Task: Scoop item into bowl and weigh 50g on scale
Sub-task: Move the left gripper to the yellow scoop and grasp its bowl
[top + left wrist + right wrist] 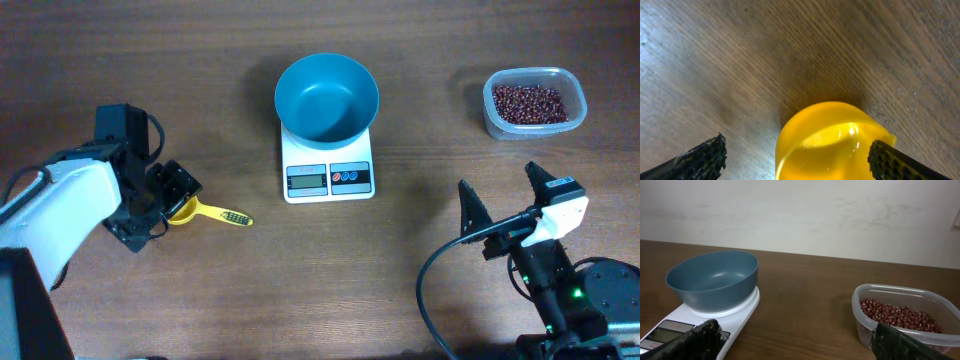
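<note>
Brown wood-grain table [330, 290], plain pale wall [800, 210] behind it in the right wrist view. Left gripper [797, 155] is low over the table with its jaws spread wide; left finger [702, 159] and right finger [900, 162] straddle the round cup of a yellow scoop [830, 145]. The cup sits between the fingers, nearer the right one, with a clear gap to the left one, so it is not clamped. From overhead the scoop handle lies flat on the table and points away from the gripper. Right gripper [498, 190] also has its jaws wide apart, with nothing between the fingers. Blue bowl [715, 280] stands upright on the white scale [747, 307], ahead of the right gripper's left finger [695, 340]. The scale display faces that gripper; its digits are too small to read. Clear plastic tub [862, 305] sits ahead of the right finger [905, 342], well apart from the scale. Red-brown beans [895, 315] fill the bottom of the tub, and all the beans in view are in there.
</note>
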Action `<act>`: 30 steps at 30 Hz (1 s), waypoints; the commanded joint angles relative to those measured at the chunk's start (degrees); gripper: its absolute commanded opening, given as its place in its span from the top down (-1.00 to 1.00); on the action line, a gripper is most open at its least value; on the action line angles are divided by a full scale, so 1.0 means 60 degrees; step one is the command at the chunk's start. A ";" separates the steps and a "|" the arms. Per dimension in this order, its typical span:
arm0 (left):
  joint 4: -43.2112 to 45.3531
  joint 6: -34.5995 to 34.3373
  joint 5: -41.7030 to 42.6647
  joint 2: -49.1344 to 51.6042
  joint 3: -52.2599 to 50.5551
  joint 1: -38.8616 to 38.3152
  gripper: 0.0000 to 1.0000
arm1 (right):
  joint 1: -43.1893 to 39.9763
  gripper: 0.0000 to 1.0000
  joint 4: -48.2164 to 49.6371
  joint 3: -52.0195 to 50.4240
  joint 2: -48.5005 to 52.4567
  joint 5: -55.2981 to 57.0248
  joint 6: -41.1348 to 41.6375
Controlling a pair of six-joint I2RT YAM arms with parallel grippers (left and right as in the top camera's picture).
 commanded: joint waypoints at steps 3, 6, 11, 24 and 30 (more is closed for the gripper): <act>0.0204 -0.0113 -0.0142 0.0313 -0.0117 0.0011 -0.28 | 0.0087 -0.97 -0.0029 -0.0066 -0.0062 0.0015 0.0040; 0.0397 -0.0113 -0.0142 0.0313 -0.0117 0.0011 0.21 | 0.0087 -0.97 -0.0029 -0.0066 -0.0062 0.0015 0.0040; 0.0433 -0.0113 -0.0142 0.0317 -0.0127 0.0011 0.59 | 0.0087 -0.97 -0.0029 -0.0066 -0.0062 0.0015 0.0040; -0.2051 -0.0109 0.0845 -0.4138 0.0182 0.0011 1.00 | 0.0087 -0.97 -0.0029 -0.0066 -0.0062 0.0015 0.0040; -0.4007 -0.0109 0.3453 -0.7701 0.0182 0.0011 1.00 | 0.0124 -0.97 -0.0029 -0.0066 -0.0062 0.0015 0.0040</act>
